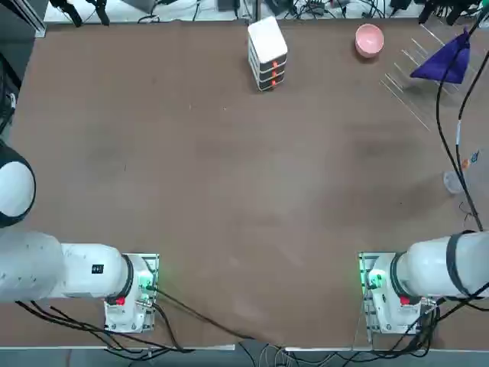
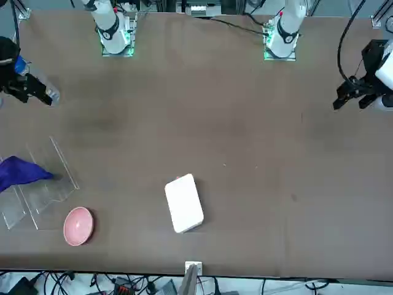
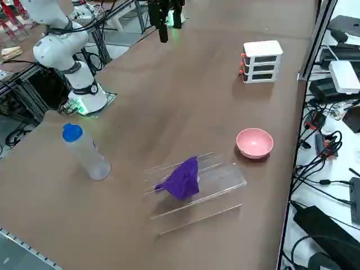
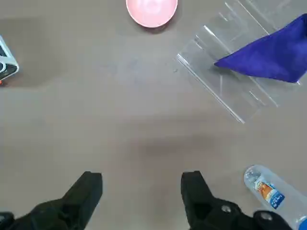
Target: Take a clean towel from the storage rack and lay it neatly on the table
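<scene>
A deep purple towel (image 1: 447, 61) (image 2: 18, 172) (image 3: 183, 179) (image 4: 268, 55) hangs bunched over the storage rack (image 1: 409, 84) (image 2: 52, 184) (image 3: 222, 179) (image 4: 220, 84), a frame of clear rods at the far right of the brown table (image 1: 229, 191). My right gripper (image 4: 141, 191) (image 2: 34, 91) hovers high above the table, on the robot's side of the rack and well apart from it. It is open, with nothing between its fingers. The right side view shows it.
A pink bowl (image 1: 369, 40) (image 3: 254, 142) (image 4: 151, 9) sits just left of the rack. A white stacked box with orange marks (image 1: 267, 52) (image 3: 262, 61) stands at the far middle. A clear bottle with a blue cap (image 3: 87, 154) (image 4: 268, 189) stands well below the gripper.
</scene>
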